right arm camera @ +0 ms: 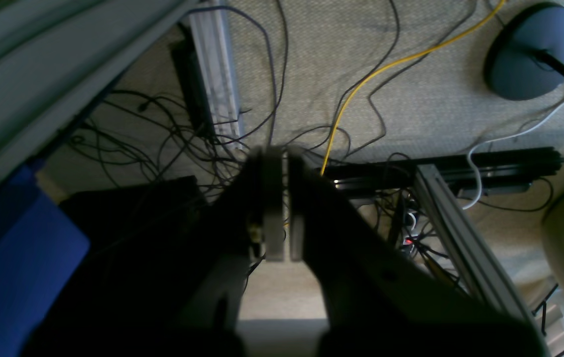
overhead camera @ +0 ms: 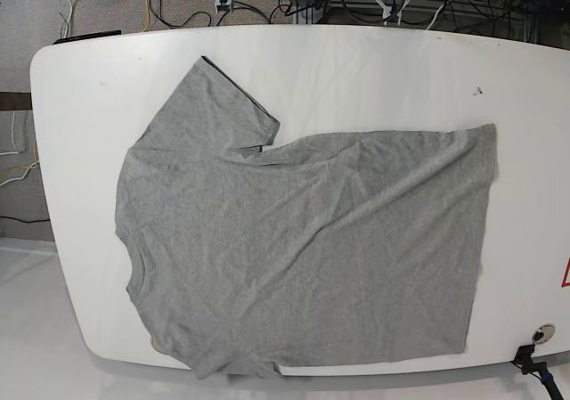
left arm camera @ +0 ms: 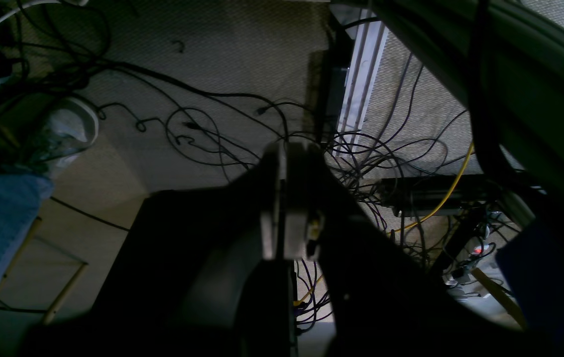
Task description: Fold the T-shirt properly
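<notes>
My left claw (left arm camera: 284,198) has its two pads pressed flat together with nothing between them, and my right claw (right arm camera: 282,206) is pinched down the same way, gripping nothing. Both wrist cameras look past the claws at carpeted floor (left arm camera: 222,59) strewn with black cables (left arm camera: 202,124), a yellow cable (right arm camera: 361,84) and an aluminium frame rail (right arm camera: 460,233), so I judge both arms to be parked off the edge of the work area (both claws show only at the top edge of the base view). Out on the white tabletop (overhead camera: 374,61) the grey T-shirt (overhead camera: 303,257) lies spread flat and unfolded, neckline toward that view's left, hem toward its right, the far sleeve (overhead camera: 214,106) splayed out, the near sleeve reaching the table's front edge. A few soft wrinkles run across the body. I read this as the very start: no fold made yet, the first reach still to come. Next I'd want both claws opened and brought over the shirt, each taking a pinch along one long side, likely a shoulder and the matching hem corner, low enough to catch the single layer of cloth without scraping the tabletop.
</notes>
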